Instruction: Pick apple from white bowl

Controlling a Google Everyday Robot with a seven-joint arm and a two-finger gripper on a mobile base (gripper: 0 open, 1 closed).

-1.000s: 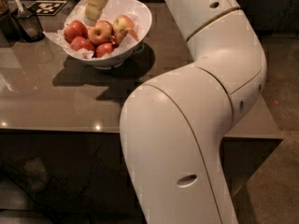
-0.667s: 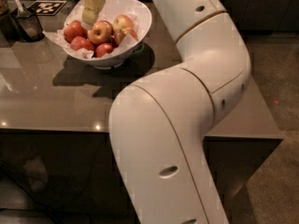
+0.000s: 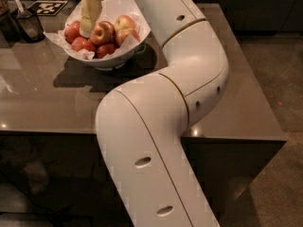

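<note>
Apple, the biggest one, red running into gold with its stem dimple up, lies in the middle of the white bowl. The bowl stands near the far left corner of the worktop. Smaller red apples crowd it on the left and front, and a paler one sits against it on the right.

In the camera view the gripper hangs above the bowl. Whether it is touching the apple, and whether it is open or closed, I cannot tell; no fruit looks lifted. The arm reaches in from the near edge.

To grasp well, I judge the gripper should shift slightly toward the right edge so that it straddles the apple's widest part. It should then go straight down without shoving the neighbours, close gently, and lift vertically clear of the rim, so the crumpled paper is not dragged along.
</note>
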